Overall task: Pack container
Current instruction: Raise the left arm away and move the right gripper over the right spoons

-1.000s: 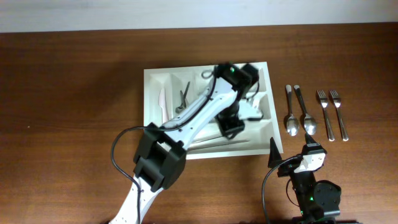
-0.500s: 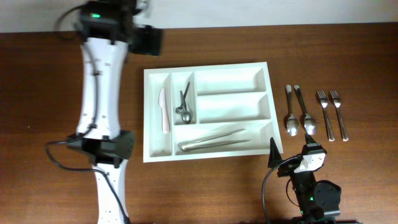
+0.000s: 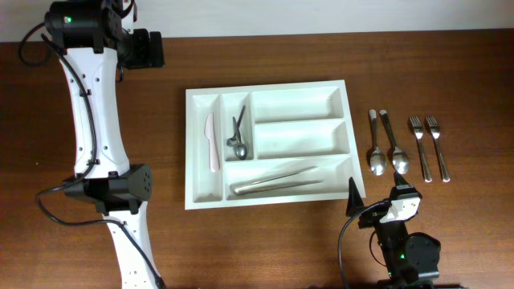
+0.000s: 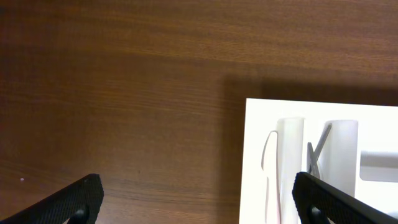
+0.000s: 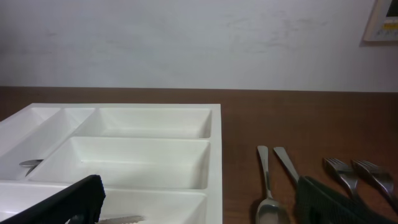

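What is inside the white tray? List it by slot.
Tray: white knife in the leftmost slot, small metal cutlery in the next, two metal knives in the bottom one; the other two are bare. Nothing is covered.

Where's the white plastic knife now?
In the overhead view, the white plastic knife lies in the leftmost narrow compartment of the white plastic cutlery tray, beside the one holding a metal spoon.

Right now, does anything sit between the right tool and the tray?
Nothing visible does. The right tool hangs open just off the near right corner of the tray, with only bare table between; the spoons and forks lie aside, right of the tray.
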Motion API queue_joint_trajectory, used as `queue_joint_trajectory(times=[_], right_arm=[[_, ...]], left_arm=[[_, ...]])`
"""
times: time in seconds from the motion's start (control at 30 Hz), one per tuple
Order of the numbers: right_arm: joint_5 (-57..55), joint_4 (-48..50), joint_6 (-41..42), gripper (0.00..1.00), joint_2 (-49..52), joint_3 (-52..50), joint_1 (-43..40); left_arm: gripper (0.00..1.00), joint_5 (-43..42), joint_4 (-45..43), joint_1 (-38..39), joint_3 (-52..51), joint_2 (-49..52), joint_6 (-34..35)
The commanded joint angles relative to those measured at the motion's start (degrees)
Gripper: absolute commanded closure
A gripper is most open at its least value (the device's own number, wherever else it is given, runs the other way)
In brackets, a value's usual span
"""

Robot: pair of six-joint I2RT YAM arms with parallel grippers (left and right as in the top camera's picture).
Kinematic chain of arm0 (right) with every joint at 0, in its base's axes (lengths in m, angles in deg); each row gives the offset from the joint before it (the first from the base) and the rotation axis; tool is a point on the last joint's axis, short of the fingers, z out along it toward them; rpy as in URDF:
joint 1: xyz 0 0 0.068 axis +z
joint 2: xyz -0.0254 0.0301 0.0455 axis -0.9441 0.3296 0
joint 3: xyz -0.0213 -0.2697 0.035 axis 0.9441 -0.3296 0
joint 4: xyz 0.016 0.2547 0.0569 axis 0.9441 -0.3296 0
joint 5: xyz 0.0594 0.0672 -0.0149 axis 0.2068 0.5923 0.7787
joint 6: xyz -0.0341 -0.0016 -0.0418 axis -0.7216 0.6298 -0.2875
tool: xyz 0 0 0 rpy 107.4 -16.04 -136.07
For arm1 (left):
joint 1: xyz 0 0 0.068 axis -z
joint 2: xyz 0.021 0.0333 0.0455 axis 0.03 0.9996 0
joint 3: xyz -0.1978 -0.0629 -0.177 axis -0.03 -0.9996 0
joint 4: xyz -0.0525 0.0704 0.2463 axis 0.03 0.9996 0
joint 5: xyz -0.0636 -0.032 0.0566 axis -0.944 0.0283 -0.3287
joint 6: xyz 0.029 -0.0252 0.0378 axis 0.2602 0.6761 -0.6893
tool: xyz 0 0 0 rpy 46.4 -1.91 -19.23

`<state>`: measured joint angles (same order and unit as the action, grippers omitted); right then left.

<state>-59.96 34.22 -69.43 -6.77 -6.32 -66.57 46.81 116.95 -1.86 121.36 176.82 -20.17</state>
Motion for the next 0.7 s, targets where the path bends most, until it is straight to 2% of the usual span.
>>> queue_joint_trajectory(times=[0.0,0.23,0.27,0.3,0.37,0.43,0.47,0.57,0.6,0.67], right_arm=[[-0.48,-0.37,0.48,0.01,-0.42,-0.26,0.31],[-0.44,0.24,0.92,0.01,-0.42,-0.26,0.28],[-0.26,2.58,7.21,0.01,-0.42,-0.22,0.28],[-0.31,3.85,9.75,0.01,-0.42,0.09,0.28],[-2.27,4.48,10.12,0.01,-0.37,2.49,0.24],[-8.17,2.05,8.76,0.01,1.03,8.46,0.24],[-10.01,-1.38,4.28,0.01,3.58,14.25,0.24],[-12.96,-11.34,-2.14,0.01,11.34,27.8,0.24],[-13.31,-12.7,-2.73,0.01,12.5,29.57,0.24],[-16.17,-22.75,-4.92,0.01,21.55,42.53,0.24]], left_arm=[[0.01,0.22,0.17,-0.02,1.01,-0.37,0.76],[0.01,0.22,0.17,-0.02,1.01,-0.37,0.76],[0.01,0.22,0.17,-0.02,1.01,-0.37,0.76],[0.01,0.22,0.17,-0.02,1.01,-0.37,0.76],[0.01,0.22,0.17,-0.02,1.01,-0.37,0.76],[0.01,0.22,0.17,-0.02,1.01,-0.37,0.76],[0.01,0.22,0.15,-0.02,1.01,-0.37,0.76],[0.01,0.24,0.17,-0.04,1.01,-0.37,0.76],[0.01,0.24,0.17,-0.04,1.01,-0.37,0.76],[0.01,0.24,0.17,-0.02,1.01,-0.37,0.76]])
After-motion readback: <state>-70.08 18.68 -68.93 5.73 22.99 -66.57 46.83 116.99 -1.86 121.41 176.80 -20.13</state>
